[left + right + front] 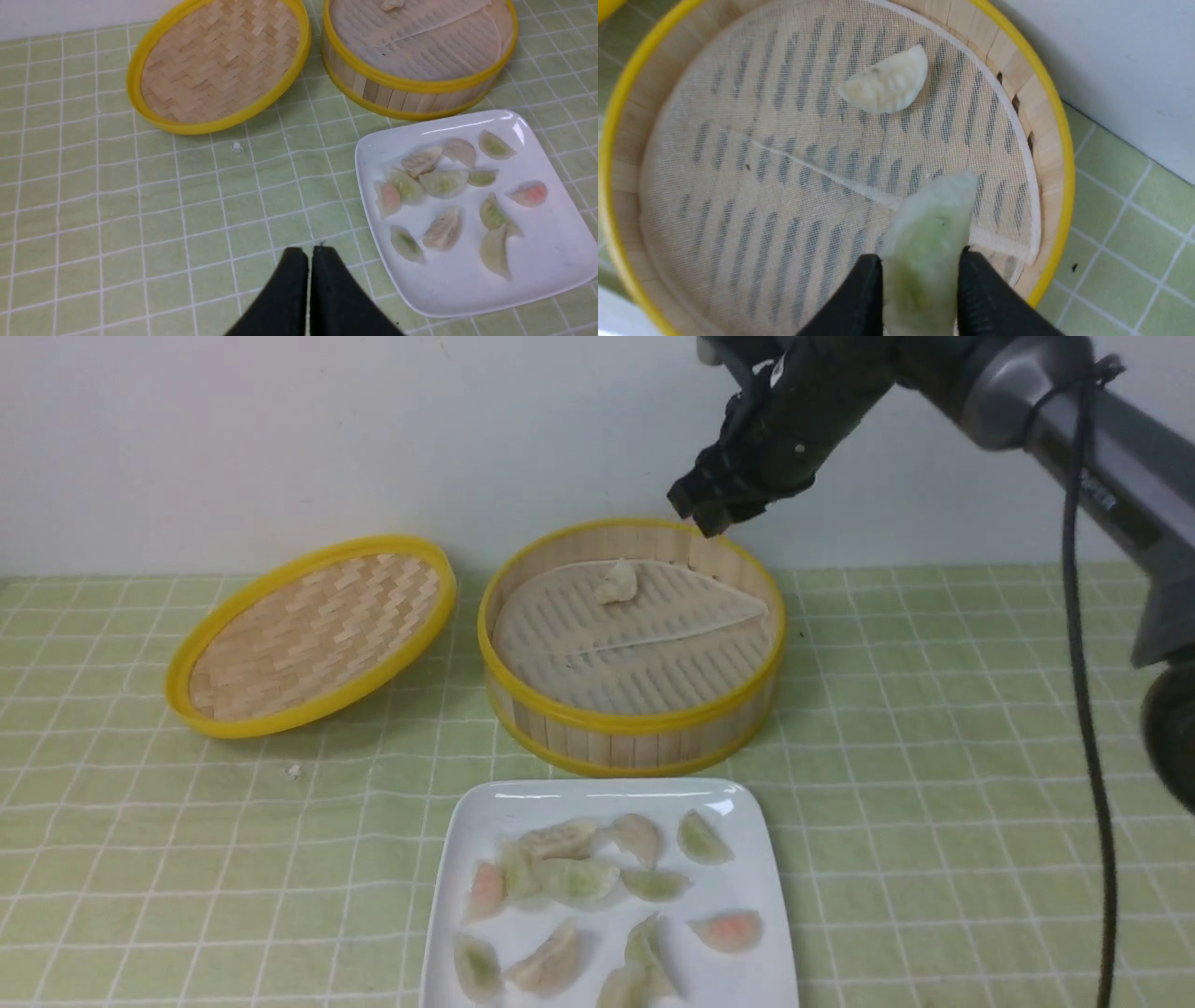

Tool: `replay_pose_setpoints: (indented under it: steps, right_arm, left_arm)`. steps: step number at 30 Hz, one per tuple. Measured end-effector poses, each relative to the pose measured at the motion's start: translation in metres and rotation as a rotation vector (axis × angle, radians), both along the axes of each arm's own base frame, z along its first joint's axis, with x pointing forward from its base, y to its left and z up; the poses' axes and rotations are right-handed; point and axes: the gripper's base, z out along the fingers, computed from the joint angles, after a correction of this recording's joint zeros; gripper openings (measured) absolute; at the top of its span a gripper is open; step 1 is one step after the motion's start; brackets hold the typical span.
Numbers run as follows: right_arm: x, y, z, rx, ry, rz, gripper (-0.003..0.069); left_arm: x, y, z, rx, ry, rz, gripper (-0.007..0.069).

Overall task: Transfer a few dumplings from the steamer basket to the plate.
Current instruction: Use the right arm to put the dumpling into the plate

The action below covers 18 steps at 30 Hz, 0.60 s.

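Front: right gripper (707, 513) hangs over the back rim of the basket (635, 723), one dumpling (617, 582) inside, a bunch of dumplings (574, 880) on the plate (467, 821) in front. Left wrist: left gripper (308, 254) pinched closed over the tablecloth (140, 210). Right wrist: right gripper's clamping a greenish dumpling (924, 233).

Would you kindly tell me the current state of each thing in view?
Basket: open, one dumpling inside.
Lid: off, lying beside the basket.
Plate: loaded with dumplings.
Right fingers: shut on a green-tinted dumpling above the basket.
Left fingers: shut, empty.
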Motion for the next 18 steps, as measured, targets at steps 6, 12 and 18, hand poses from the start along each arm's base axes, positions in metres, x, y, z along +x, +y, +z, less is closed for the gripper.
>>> replay_pose_setpoints:
  steps: [6,12,18]
  right_arm:
    - [-0.075,-0.019,0.034,0.083,0.114,0.044,0.0188]
    - [-0.156,-0.040,0.018,0.123,0.257,0.118,0.0188]
    - [-0.216,-0.034,-0.050,0.101,0.335,0.181,0.0188]
  left_arm:
    - [0.000,0.000,0.000,0.000,0.000,0.000,-0.0006]
    - [0.000,0.000,0.000,0.000,0.000,0.000,-0.0006]
    - [0.000,0.000,0.000,0.000,0.000,0.000,-0.0006]
